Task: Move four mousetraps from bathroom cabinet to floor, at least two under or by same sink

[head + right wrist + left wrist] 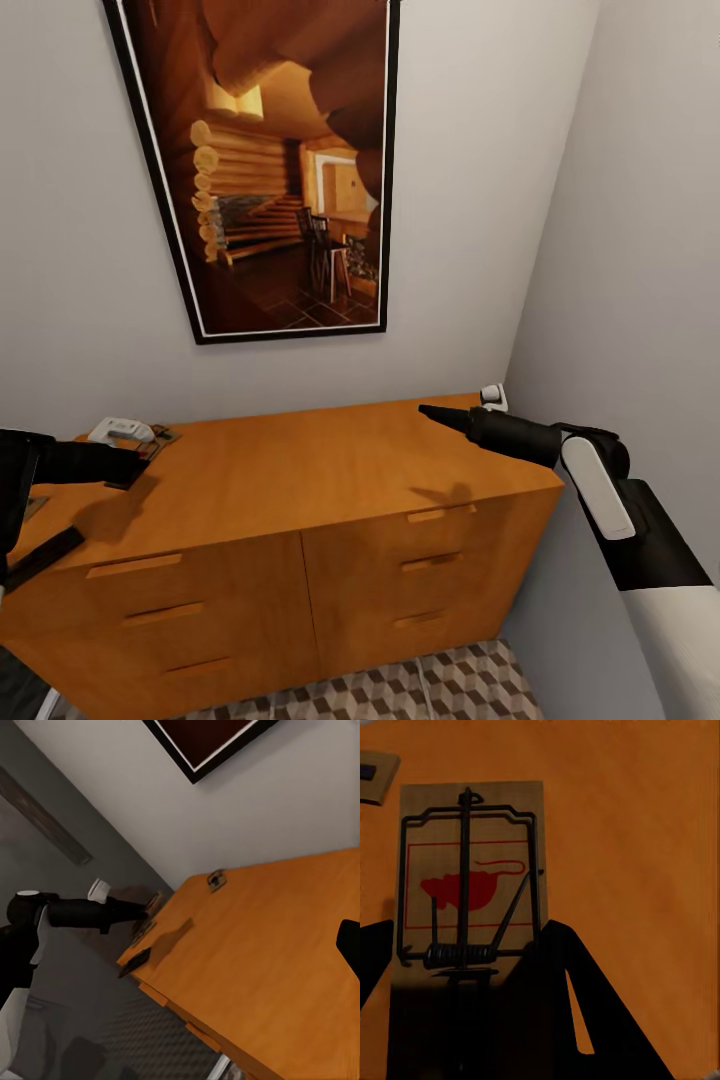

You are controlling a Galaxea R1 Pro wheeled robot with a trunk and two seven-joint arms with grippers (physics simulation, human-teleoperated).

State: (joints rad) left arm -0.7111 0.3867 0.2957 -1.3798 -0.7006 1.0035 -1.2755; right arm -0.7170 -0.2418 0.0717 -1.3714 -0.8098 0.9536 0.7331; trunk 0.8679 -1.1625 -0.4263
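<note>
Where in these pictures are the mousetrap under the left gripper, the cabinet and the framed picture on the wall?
mousetrap [472,881], left wrist view, on its red mouse print.
cabinet [300,470], head view, on its bare orange top.
framed picture [270,170], head view, on the middle of the log interior scene.

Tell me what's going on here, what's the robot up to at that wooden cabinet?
The robot faces the orange-brown cabinet under a framed picture. Its left gripper reaches over the cabinet top's left end, with a mousetrap lying flat on the wood between its dark fingers; whether it is gripped yet is unclear. Another mousetrap lies beside it. The right arm hovers above the cabinet's right end, holding nothing visible. The cube-patterned floor shows below.
</note>
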